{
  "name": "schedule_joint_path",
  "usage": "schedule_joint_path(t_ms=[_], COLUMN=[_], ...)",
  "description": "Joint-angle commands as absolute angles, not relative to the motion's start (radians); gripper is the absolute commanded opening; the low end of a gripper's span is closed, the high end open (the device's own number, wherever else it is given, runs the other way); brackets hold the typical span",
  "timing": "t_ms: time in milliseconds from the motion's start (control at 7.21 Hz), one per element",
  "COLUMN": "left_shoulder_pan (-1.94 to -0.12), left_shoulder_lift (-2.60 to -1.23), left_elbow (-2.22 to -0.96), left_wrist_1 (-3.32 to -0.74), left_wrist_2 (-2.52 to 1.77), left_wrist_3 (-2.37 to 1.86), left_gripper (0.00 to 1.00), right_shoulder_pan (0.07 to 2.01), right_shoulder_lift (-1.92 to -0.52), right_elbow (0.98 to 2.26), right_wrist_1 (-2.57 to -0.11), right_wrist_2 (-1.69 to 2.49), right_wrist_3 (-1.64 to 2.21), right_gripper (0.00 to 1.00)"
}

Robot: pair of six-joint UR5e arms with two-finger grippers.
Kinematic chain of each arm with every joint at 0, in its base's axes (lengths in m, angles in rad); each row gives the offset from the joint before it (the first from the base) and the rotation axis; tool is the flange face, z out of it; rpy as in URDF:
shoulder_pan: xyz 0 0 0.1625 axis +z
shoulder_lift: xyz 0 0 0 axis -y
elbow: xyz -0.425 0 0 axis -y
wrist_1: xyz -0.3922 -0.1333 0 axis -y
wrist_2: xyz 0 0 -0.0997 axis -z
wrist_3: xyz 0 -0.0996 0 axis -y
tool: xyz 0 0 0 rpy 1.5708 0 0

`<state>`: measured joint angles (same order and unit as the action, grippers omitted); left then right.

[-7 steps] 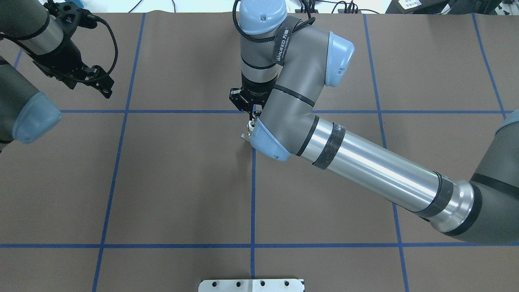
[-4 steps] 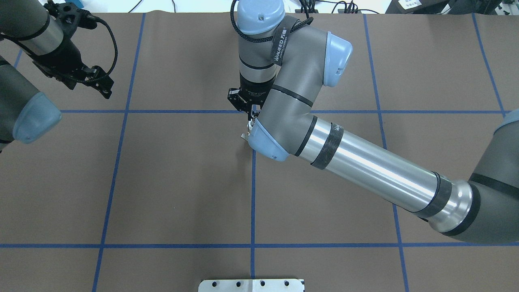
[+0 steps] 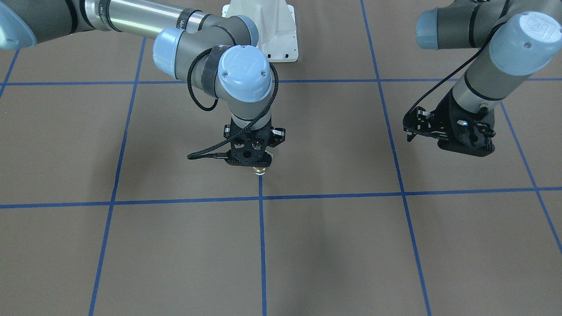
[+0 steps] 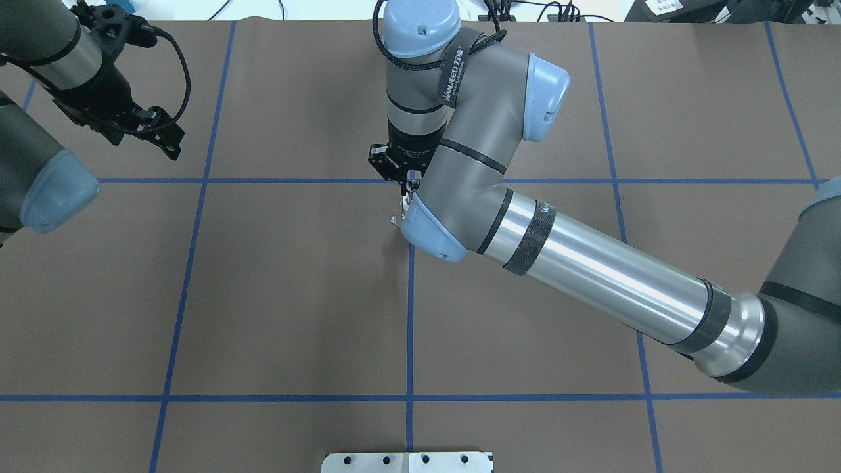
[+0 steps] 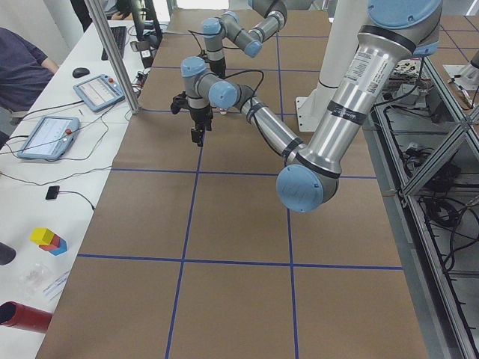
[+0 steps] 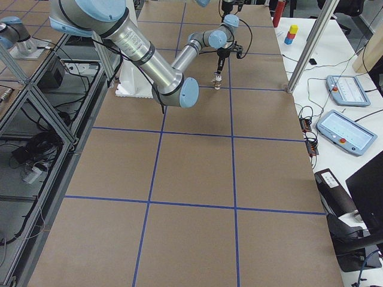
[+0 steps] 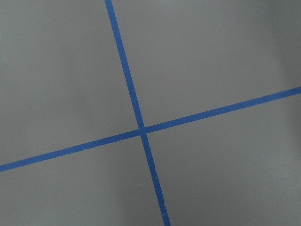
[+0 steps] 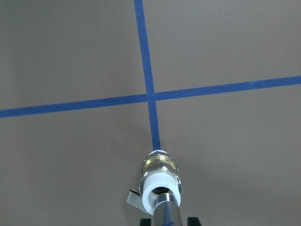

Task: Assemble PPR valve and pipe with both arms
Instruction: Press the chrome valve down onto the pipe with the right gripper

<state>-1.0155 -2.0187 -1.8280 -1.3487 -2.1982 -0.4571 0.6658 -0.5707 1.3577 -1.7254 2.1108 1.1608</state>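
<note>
Tabletop (image 4: 295,295): pipe (image 8: 168,212) in valve (image 8: 160,170)

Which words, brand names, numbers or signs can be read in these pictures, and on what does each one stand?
"WANJEED", followed by Chinese characters too small to read: on the black strap around the right arm.
"UR": on the blue joint cap of the left arm.
White print on the black wrist collar of the right arm: too small to read.
None on the PPR valve or the pipe.

Brown table (image 4: 295,295) — blue tape grid (image 4: 409,315); white pedestal (image 3: 272,30) stands on it.
</note>
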Motion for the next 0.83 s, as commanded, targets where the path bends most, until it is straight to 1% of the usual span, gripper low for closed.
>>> schedule_joint_path(t_ms=[0,693], left_shoulder_pan=[-1.015,-1.015], left_shoulder_lift=[-2.019,-2.019], left_elbow=[-1.824,-1.819], left_wrist_1=[-1.348,-1.35], left_wrist_2=[-2.198,-2.198], left_wrist_3=[-0.456,-0.456], left_gripper=[1.0,1.0], right_shoulder_pan=[0.666,0.658], right_shoulder_lift=[-0.571,-0.574], right_elbow=[1.358,1.356], right_wrist_1=[-1.723,-1.723], right_wrist_2=[2.111,2.108], right_wrist_3=[1.158,1.15], right_gripper=[0.0,0.0])
